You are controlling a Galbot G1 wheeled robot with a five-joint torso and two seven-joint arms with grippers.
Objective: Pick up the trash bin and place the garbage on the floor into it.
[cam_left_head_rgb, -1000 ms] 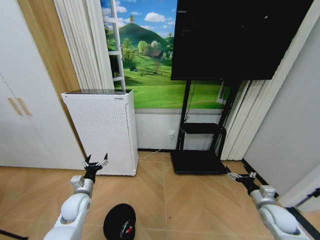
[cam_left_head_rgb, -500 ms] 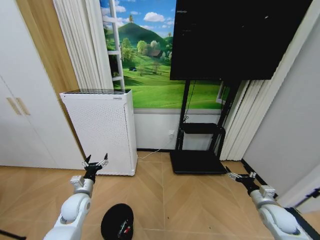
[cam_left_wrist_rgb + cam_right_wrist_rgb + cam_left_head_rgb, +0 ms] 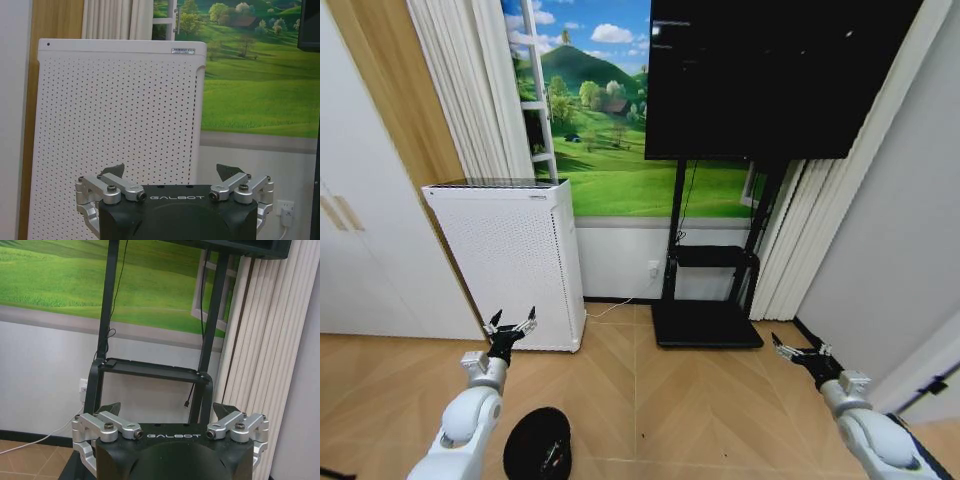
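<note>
Head view shows a room with a pale wood floor (image 3: 650, 400) laid in a herringbone pattern, and the white perforated appliance (image 3: 510, 262) standing on it against the wall serves as a handy marker. Behind and above the appliance hang cream curtains (image 3: 470, 90) and a wall mural (image 3: 610, 130) of green hills and blue sky. To the right of the appliance a black TV stand (image 3: 708, 300) rests its flat base on the floor, carrying a big dark screen (image 3: 770, 75); more pleated curtains (image 3: 800, 240) fall beyond it. To the left of the appliance are white cupboard doors (image 3: 360, 250). The trash bin (image 3: 537, 444) sits on the floor in front of the appliance, near the lower edge of the view, with a few small scraps visible inside. The left gripper (image 3: 510, 326) hovers in front of the appliance's lower corner, fingers spread apart and holding nothing. The right gripper (image 3: 798, 350) hangs well to the right of the appliance, past the stand's base, fingers likewise spread and empty.
</note>
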